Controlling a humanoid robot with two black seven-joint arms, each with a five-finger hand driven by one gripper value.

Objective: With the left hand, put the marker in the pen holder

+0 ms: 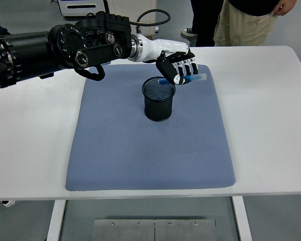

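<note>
A black mesh pen holder stands upright on the blue-grey mat, toward its far middle. My left hand hovers just above and to the right of the holder's rim, fingers curled around a blue marker. The marker lies nearly level, its pale cap end sticking out to the right and its blue end over the holder's opening. My right arm is out of sight.
The mat lies on a white table. Two people stand behind the far edge, one in khaki trousers. My black left arm stretches across the far left of the table.
</note>
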